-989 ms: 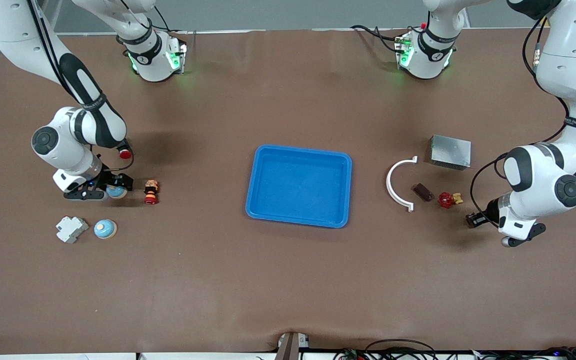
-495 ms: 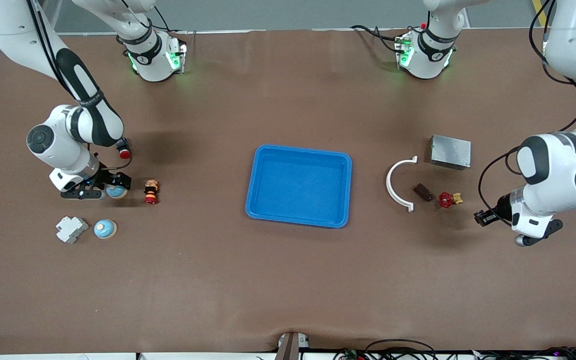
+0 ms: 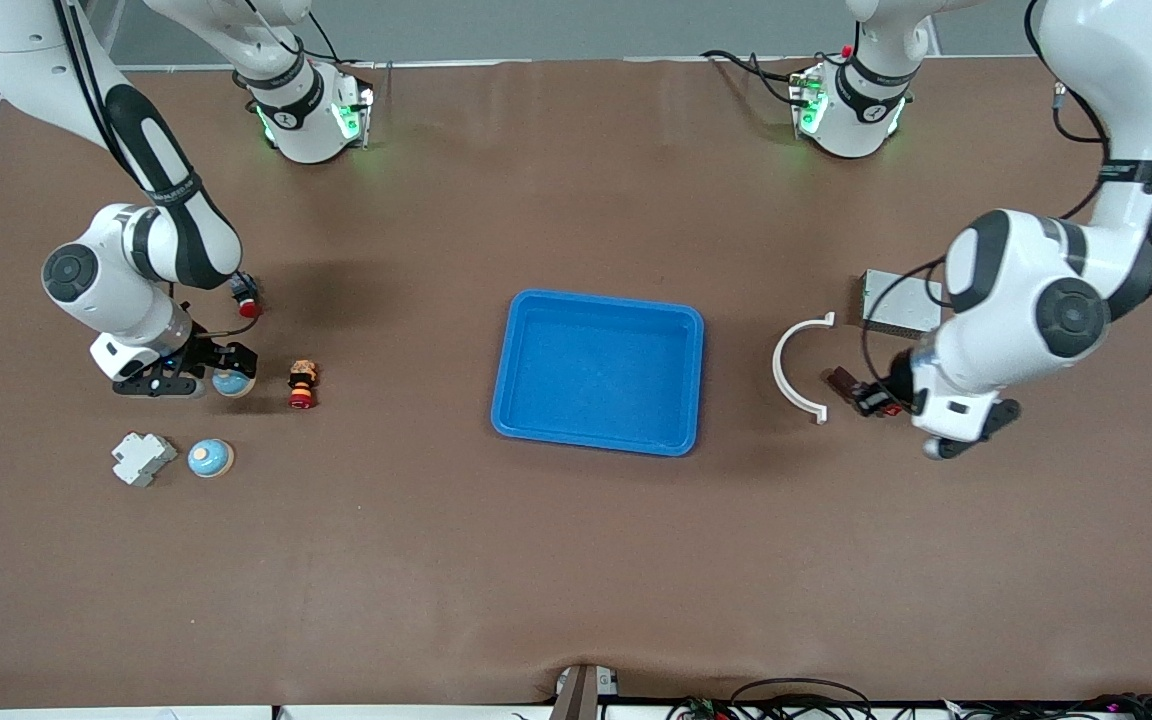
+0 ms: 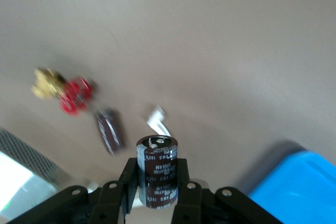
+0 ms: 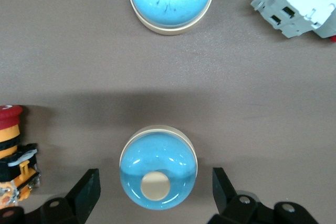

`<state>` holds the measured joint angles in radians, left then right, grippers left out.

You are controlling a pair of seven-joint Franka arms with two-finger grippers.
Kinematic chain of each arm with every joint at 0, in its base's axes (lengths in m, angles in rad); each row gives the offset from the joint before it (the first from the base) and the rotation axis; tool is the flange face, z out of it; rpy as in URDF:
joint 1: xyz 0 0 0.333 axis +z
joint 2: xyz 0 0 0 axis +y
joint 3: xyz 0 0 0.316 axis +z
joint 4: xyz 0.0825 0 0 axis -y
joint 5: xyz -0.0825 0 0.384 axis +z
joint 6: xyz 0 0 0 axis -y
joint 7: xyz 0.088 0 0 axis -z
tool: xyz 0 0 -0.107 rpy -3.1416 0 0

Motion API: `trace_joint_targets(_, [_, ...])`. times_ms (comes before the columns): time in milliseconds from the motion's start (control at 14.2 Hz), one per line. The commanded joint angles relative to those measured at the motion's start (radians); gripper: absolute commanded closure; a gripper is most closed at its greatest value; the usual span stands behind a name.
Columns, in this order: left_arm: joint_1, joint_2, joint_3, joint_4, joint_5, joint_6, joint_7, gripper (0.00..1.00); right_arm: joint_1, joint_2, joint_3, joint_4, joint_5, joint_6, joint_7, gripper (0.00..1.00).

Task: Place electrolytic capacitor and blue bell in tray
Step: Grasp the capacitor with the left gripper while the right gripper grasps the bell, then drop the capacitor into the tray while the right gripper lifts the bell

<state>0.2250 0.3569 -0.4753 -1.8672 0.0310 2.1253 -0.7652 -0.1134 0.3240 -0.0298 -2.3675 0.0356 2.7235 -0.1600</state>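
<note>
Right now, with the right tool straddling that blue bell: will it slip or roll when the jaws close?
The blue bell looks glossy and domed, so the fingers may ride up it unless they close low, near the cream rim. It sits flat on the table, so it probably won't roll or tip. It appears rigid; the right tool stands open around it.

— Any lettering you can make out?
— Only pale print on the dark sleeve of the electrolytic capacitor (image 4: 156, 170), in the left wrist view; too blurred to read.
— Anything else?
— No, nothing legible elsewhere.
</note>
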Motion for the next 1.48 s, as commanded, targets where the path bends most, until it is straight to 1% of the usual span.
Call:
trace_joint_targets(0, [0.011, -0.032, -0.089, -0.044, 0.006, -0.028, -0.153, 1.0, 0.003, -0.019, 0.001, -0.018, 0.003, 0.004, 0.008, 0.14])
trace_joint_targets(71, [0.004, -0.026, -0.118, -0.046, 0.01, -0.025, -0.207, 1.0, 0.003, -0.017, 0.001, -0.019, 0.003, 0.005, 0.008, 0.32])
trace_joint_targets(141, [-0.024, -0.018, -0.13, -0.046, 0.012, -0.019, -0.27, 1.0, 0.003, -0.016, 0.001, -0.019, 0.003, 0.009, 0.008, 0.51])
trace_joint_targets(212, [-0.062, -0.004, -0.131, -0.046, 0.01, -0.016, -0.346, 1.0, 0.003, -0.014, 0.001, -0.019, 0.003, 0.012, 0.008, 0.64])
trace_joint_targets(283, [-0.099, 0.011, -0.131, -0.046, 0.013, -0.007, -0.423, 1.0, 0.003, -0.013, 0.001, -0.021, 0.003, 0.031, 0.008, 0.75])
trace_joint_targets(353, [-0.133, 0.029, -0.129, -0.046, 0.015, 0.019, -0.492, 1.0, 0.003, -0.011, 0.001, -0.024, 0.003, 0.054, 0.008, 0.8])
trace_joint_targets(424, [-0.15, 0.054, -0.129, -0.046, 0.015, 0.045, -0.56, 1.0, 0.003, -0.011, 0.001, -0.024, 0.003, 0.056, 0.01, 1.0])
trace_joint_targets(565, [-0.17, 0.092, -0.129, -0.046, 0.015, 0.105, -0.653, 1.0, 0.006, -0.011, 0.001, -0.024, 0.003, 0.045, 0.01, 1.0])
trace_joint_targets(707, [-0.225, 0.128, -0.123, -0.046, 0.018, 0.159, -0.756, 1.0, 0.02, -0.035, 0.002, -0.022, 0.003, -0.002, 0.011, 1.0])
trace_joint_targets(777, [-0.233, 0.141, -0.123, -0.046, 0.044, 0.175, -0.801, 1.0, 0.029, -0.069, 0.002, -0.019, 0.003, -0.048, 0.014, 1.0])
trace_joint_targets(918, [-0.256, 0.171, -0.124, -0.046, 0.102, 0.182, -0.88, 1.0, 0.067, -0.152, 0.005, -0.013, 0.003, -0.169, 0.091, 1.0])
trace_joint_targets(1060, [-0.3, 0.206, -0.123, -0.046, 0.153, 0.211, -0.966, 1.0, 0.136, -0.23, 0.007, 0.008, 0.003, -0.307, 0.205, 1.0])
trace_joint_targets(1201, [-0.305, 0.241, -0.123, -0.044, 0.245, 0.216, -1.037, 1.0, 0.213, -0.29, 0.008, 0.036, 0.004, -0.414, 0.331, 1.0])
trace_joint_targets(1272, [-0.309, 0.261, -0.123, -0.043, 0.28, 0.217, -1.063, 1.0, 0.259, -0.313, 0.011, 0.045, 0.004, -0.447, 0.412, 1.0])
trace_joint_targets(1413, [-0.323, 0.295, -0.123, -0.041, 0.334, 0.219, -1.114, 1.0, 0.377, -0.33, 0.013, 0.065, 0.004, -0.456, 0.589, 1.0])
